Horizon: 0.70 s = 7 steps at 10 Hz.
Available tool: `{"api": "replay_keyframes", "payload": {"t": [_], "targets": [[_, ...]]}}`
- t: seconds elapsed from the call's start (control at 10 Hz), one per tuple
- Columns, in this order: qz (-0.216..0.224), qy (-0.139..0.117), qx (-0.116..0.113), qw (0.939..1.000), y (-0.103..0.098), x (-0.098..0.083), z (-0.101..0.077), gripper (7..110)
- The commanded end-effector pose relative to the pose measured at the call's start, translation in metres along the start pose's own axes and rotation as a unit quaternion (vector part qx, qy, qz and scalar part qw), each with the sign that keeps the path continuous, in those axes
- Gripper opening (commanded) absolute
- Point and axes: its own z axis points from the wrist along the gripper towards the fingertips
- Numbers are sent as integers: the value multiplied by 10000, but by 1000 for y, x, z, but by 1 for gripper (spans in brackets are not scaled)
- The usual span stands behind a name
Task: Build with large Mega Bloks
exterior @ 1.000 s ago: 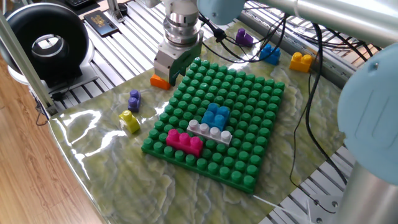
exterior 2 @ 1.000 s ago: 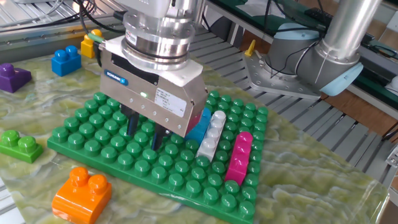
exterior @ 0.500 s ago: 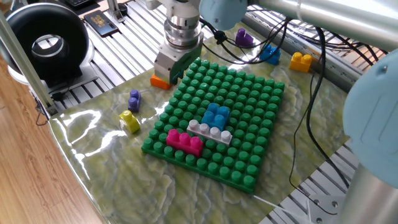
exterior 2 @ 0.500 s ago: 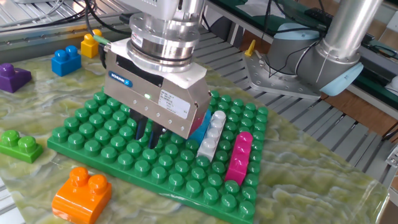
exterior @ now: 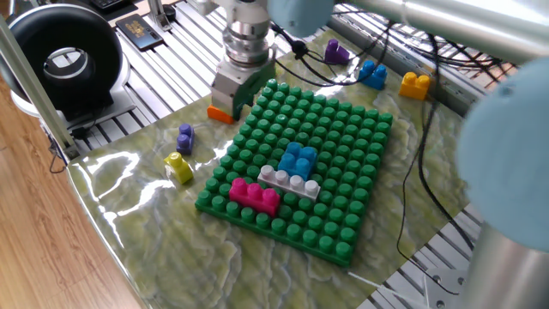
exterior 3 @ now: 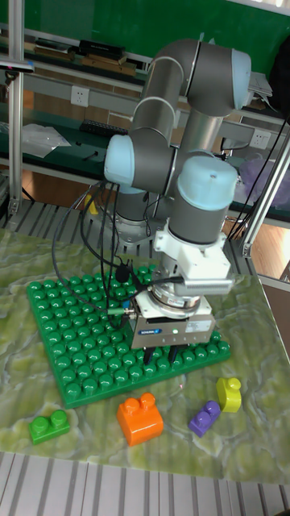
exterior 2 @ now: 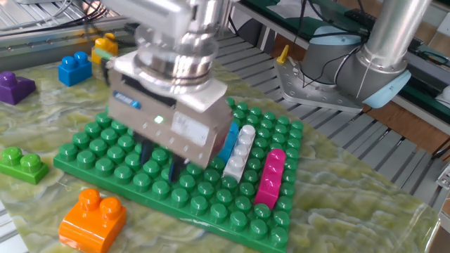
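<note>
A magenta brick (exterior: 253, 194), a white-grey brick (exterior: 290, 182) and a light blue brick (exterior: 299, 158) are sitting pressed onto the baseplate, side by side. Loose bricks are lying around it: orange (exterior 2: 92, 217) at 7 o'clock, green (exterior 2: 21, 164) at 9, purple (exterior 2: 14, 86) and blue (exterior 2: 74, 67) toward 10.

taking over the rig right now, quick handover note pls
Tool: looks open and empty, low over the square green studded baseplate.
Done: light blue plastic brick, white-grey plastic brick and magenta plastic brick seated on it, side by side.
Left: loose on the mat, orange plastic brick, lime-green plastic brick, yellow plastic brick, small purple plastic brick.
</note>
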Motion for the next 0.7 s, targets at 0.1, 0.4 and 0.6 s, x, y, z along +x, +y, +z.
{"api": "replay_keyframes", "payload": {"t": [0.1, 0.4, 0.6], "targets": [[77, -55, -36, 9999, 5, -40, 4, 44], [100, 119, -237, 9996, 19, -23, -8, 44], [402, 0, -376, 9985, 26, -29, -9, 44]]}}
